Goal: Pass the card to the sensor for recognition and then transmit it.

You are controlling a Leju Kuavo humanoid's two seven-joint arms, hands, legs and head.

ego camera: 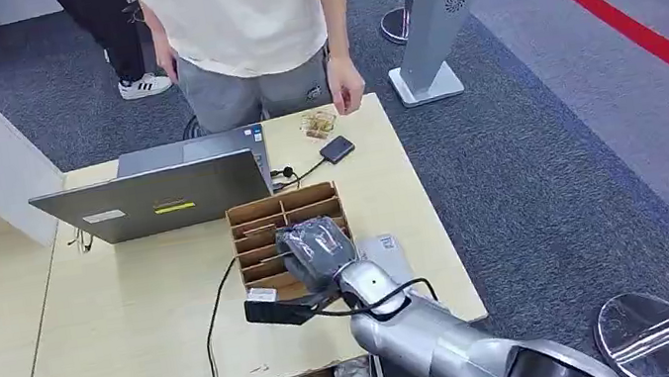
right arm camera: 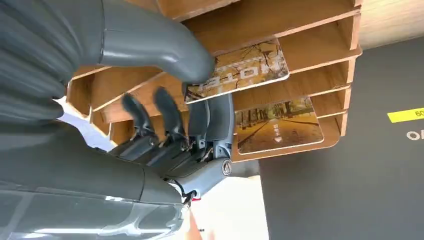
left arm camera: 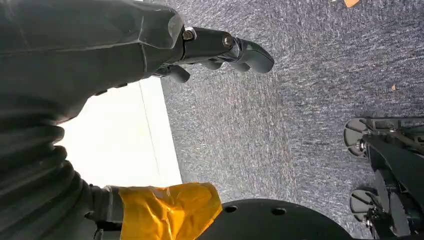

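The right arm (ego camera: 432, 334) is reaching in from below across the near edge of the pale wooden surface (ego camera: 122, 330), and the right hand (ego camera: 316, 249) is resting over the near right part of the wooden slotted box (ego camera: 259, 212). In the right wrist view the right hand (right arm camera: 165, 115) is pinching a card (right arm camera: 245, 70) with an autumn tree picture: the thick grey thumb (right arm camera: 165, 42) is pressing on one face and the darker fingers (right arm camera: 212, 117) are backing the other face, while the card is sitting partly in one slot of the box (right arm camera: 300, 20). A second card (right arm camera: 277, 125) with the same kind of picture is lying in another slot, untouched by the hand.

The left hand (left arm camera: 220, 47) is hanging over grey carpet (left arm camera: 280, 100), its fingers loosely curled and holding nothing.

Beyond the box, an open laptop (ego camera: 162, 196) is standing with its back toward the robot. A small dark flat device (ego camera: 337, 149) on a cable is lying near the far right corner of the surface. A person (ego camera: 247, 31) in a pale shirt is standing at the far edge, one hand (ego camera: 346, 85) hanging just above that corner.
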